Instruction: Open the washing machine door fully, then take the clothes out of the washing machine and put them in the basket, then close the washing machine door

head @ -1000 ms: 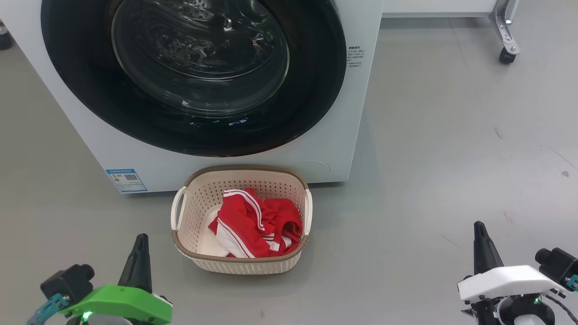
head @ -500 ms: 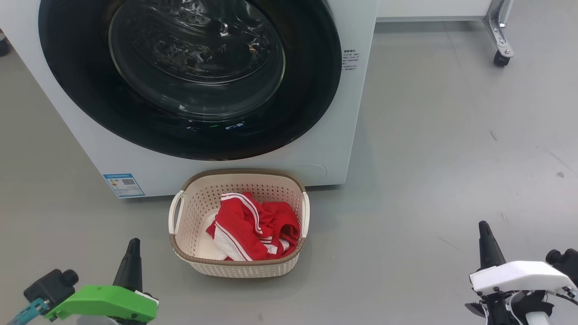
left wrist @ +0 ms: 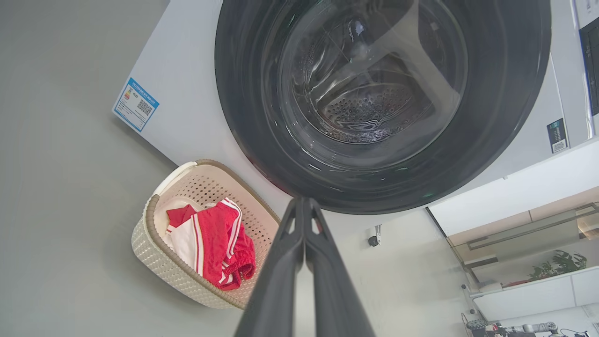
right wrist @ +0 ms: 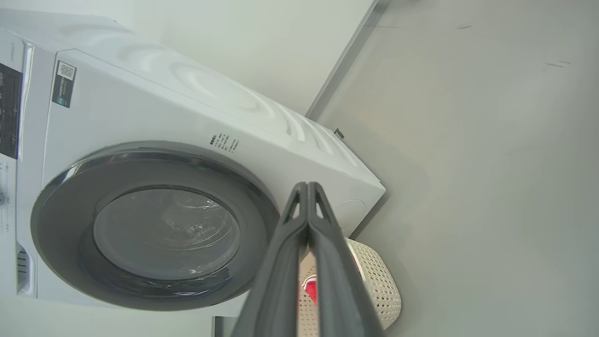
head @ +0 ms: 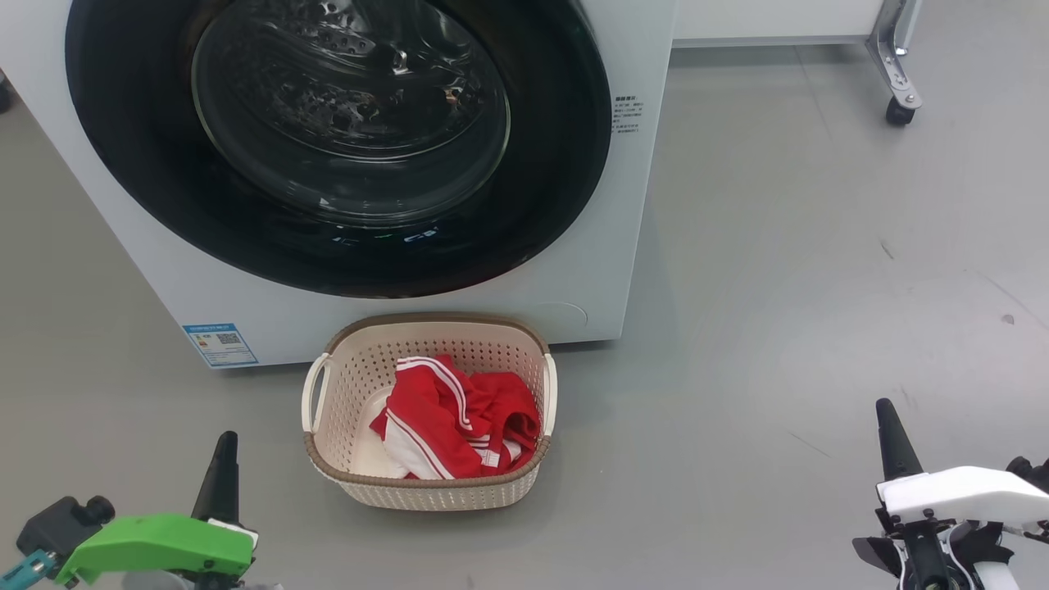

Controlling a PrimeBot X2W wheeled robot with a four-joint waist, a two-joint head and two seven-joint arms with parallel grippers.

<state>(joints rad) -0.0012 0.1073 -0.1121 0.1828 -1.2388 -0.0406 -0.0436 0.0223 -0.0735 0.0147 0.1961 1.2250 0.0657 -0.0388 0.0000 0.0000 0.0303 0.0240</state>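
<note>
The washing machine [head: 627,205] stands white at the top left, and the washing machine door [head: 344,123], black-rimmed with a glass bowl, lies flat against its front. On the floor just before it, the cream basket [head: 426,321] holds the red, white-striped clothes [head: 455,418]. My left gripper [head: 225,442] is shut and empty at the lower left, short of the basket. Far to the basket's right, my right gripper [head: 883,407] is shut and empty. The left wrist view shows its gripper [left wrist: 303,201] shut, facing the door [left wrist: 374,93], with the basket [left wrist: 154,243] and clothes [left wrist: 210,243]. The right wrist view shows its gripper [right wrist: 306,186] shut before the door [right wrist: 164,229].
A metal leg on a castor [head: 897,82] stands at the far right, behind the machine. A blue label [head: 220,344] marks the machine's lower left front. Grey floor [head: 819,287] stretches to the right of the machine and basket.
The head view has shifted slightly, so machine and basket sit a bit lower and further left. Both grippers have moved a little outward, still shut.
</note>
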